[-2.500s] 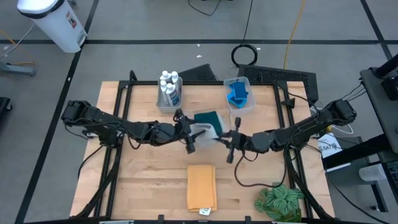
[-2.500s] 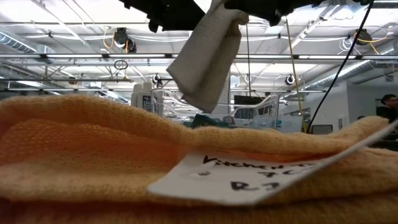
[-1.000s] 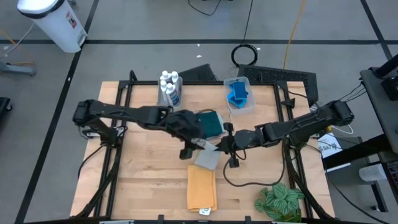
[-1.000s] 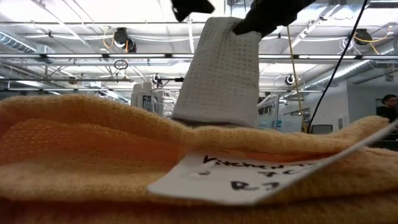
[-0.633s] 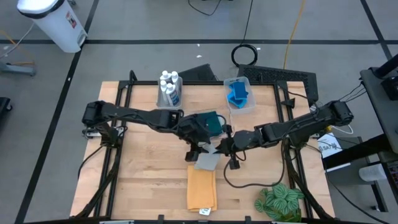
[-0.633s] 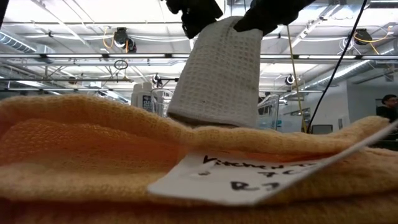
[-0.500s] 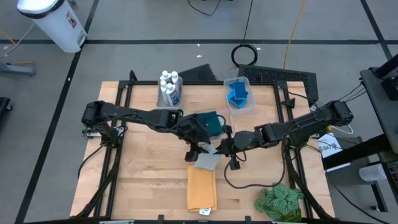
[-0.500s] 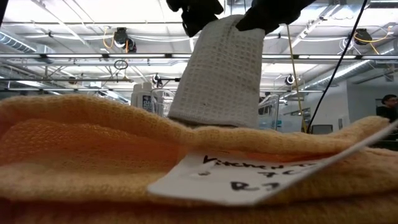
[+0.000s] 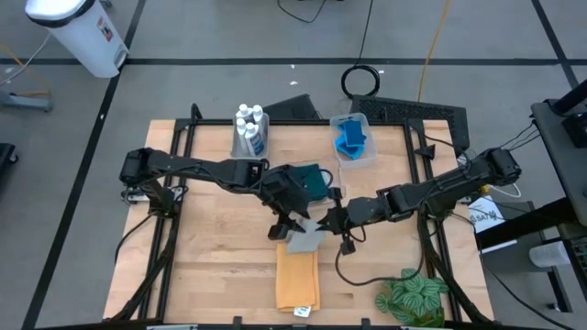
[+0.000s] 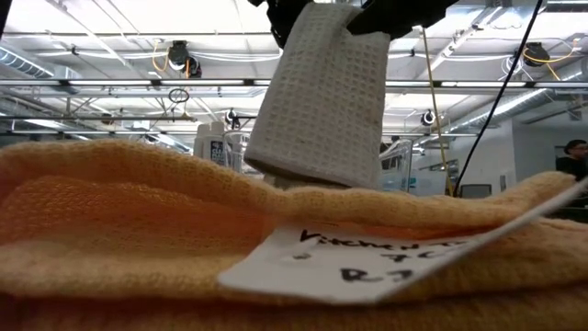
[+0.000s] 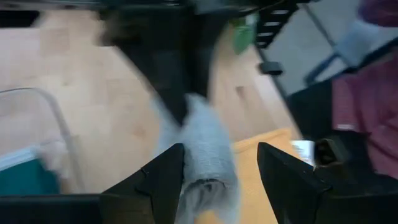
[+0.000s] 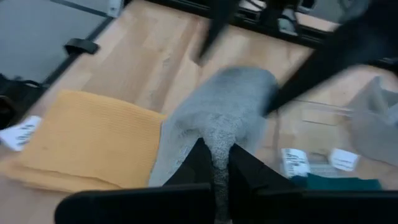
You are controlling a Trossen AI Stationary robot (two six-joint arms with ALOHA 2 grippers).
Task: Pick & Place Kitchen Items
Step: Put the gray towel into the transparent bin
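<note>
A folded grey cloth (image 9: 304, 240) hangs over the table's middle, just beyond the far end of an orange cloth (image 9: 297, 275) that lies flat. My right gripper (image 9: 328, 223) is shut on the grey cloth's top. My left gripper (image 9: 295, 227) is open, its two fingers (image 11: 163, 177) standing on either side of the cloth's upper part (image 11: 205, 155). In the low view the grey cloth (image 10: 322, 101) hangs behind the orange cloth's ridge (image 10: 138, 211). I cannot tell whether its lower end touches the orange cloth. My right gripper pinches the grey cloth's bunched top (image 12: 219, 134) between its two fingers, coming slanting down from the table's right side. The cloth hangs slack below the fingers. My left gripper straddles the cloth's upper part from the table's left; whether a finger touches it, I cannot tell.
A bin of white bottles (image 9: 249, 133) and a bin of blue sponges (image 9: 351, 139) stand at the far edge. A dark green cloth (image 9: 310, 180) lies behind the grippers. A leafy plant (image 9: 415, 298) sits at the near right corner.
My left gripper has come down and toward the right gripper, closing in on the top of the hanging grey cloth with its fingers still apart. The cloth stays hanging from my right gripper, its top shifted slightly toward the table's near side.
</note>
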